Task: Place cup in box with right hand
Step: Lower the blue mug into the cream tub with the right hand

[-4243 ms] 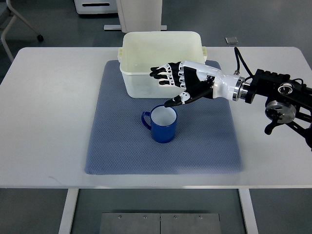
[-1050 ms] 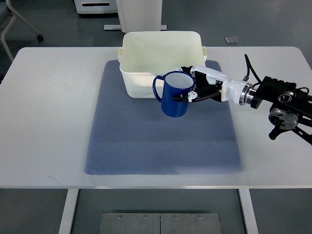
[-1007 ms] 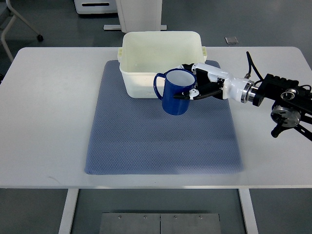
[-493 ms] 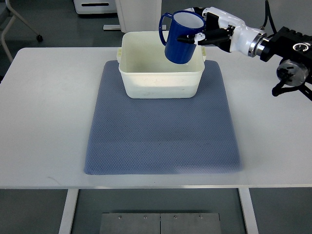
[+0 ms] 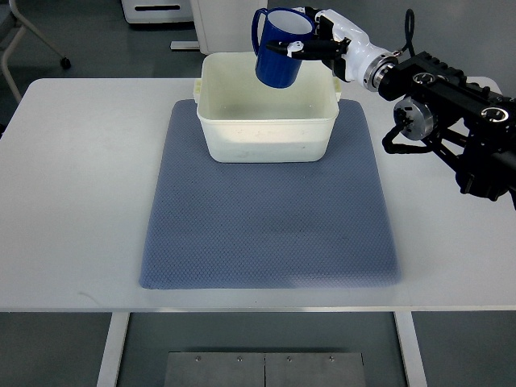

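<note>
Blue cup (image 5: 279,50), gripped by the right robot hand (image 5: 316,42), hangs over the cream box's (image 5: 268,117) twelve o'clock rim.

Lighting's pretty even and bright, looks like soft overhead light. The white worktop (image 5: 81,201) is a bit washed out, no hard glare though. Only faint soft shadows, like under the box (image 5: 268,105) at its 6 o'clock edge. Focus is sharp all over, no obvious edge warping.
</note>
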Available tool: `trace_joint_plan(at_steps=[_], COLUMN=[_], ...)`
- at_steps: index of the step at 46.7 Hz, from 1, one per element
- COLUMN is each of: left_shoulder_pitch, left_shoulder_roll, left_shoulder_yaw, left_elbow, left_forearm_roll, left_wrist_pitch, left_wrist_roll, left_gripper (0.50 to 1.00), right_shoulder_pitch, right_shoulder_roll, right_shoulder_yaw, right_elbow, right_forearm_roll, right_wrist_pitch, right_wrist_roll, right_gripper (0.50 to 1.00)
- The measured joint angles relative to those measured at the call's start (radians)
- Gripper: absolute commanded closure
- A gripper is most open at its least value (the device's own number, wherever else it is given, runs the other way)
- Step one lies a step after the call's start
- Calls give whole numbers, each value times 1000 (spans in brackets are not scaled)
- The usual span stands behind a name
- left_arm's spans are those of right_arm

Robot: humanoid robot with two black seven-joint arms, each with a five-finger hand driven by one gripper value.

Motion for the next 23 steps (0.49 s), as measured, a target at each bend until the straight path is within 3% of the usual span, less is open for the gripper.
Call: trace_joint_plan(at_steps=[10,23], left_shoulder_pitch=[0,0], left_shoulder_roll=[0,0], left_shoulder_yaw=[0,-1], left_elbow=[0,0], left_forearm_roll=[0,0], left_wrist_pitch=[0,0], left_wrist_roll=[0,0], left_gripper=[500,500], right_shoulder_pitch=[-18,-28], right_shoulder_roll=[55,81], right_shoulder_yaw=[-9,-28], right_elbow=[-60,-92], right_forearm_roll=[-15,-117], right_wrist_pitch=[-84,-95], right_wrist_roll=[-23,-44], right_gripper=[1000,1000])
